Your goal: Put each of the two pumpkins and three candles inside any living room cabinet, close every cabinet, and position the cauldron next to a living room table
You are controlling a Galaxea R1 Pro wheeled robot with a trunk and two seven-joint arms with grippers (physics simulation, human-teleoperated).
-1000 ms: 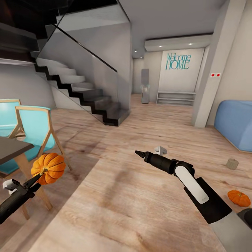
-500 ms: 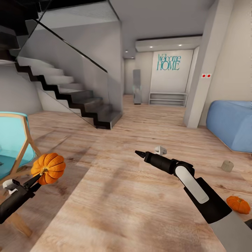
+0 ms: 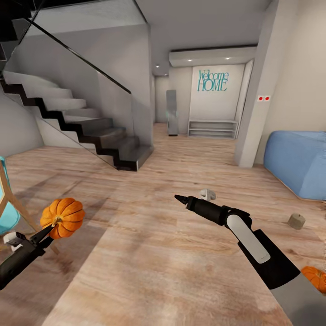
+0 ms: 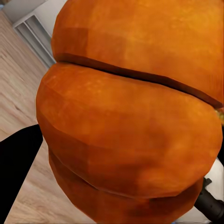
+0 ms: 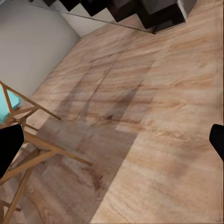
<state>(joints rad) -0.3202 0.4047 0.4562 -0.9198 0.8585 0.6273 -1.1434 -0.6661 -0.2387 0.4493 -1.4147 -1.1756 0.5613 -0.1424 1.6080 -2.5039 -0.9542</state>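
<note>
My left gripper (image 3: pixel 52 227) is shut on an orange ribbed pumpkin (image 3: pixel 62 217), held up at the lower left of the head view. In the left wrist view that pumpkin (image 4: pixel 126 121) sits very close, with one dark finger (image 4: pixel 17 170) beside it. My right gripper (image 3: pixel 179 198) hangs over bare plank floor mid-room; its fingers (image 5: pixel 9 149) stand wide apart with nothing between them. A second pumpkin (image 3: pixel 316 277) lies on the floor at the lower right edge. A stubby beige candle (image 3: pixel 296 221) stands on the floor beyond it. Cabinet, cauldron and table are out of view.
A dark staircase (image 3: pixel 90 136) with a glass side rises at the left. A blue sofa (image 3: pixel 296 163) sits at the right, beside a white pillar (image 3: pixel 253 113). A teal chair with wooden legs (image 3: pixel 5 203) (image 5: pixel 37 144) stands at the far left. A hallway opens straight ahead.
The head view has swung to the right: chairs and dark tabletop slid off the left edge, and the floor pumpkin shifted in the picture. Both arms hold the same pose, the left still gripping its pumpkin.
</note>
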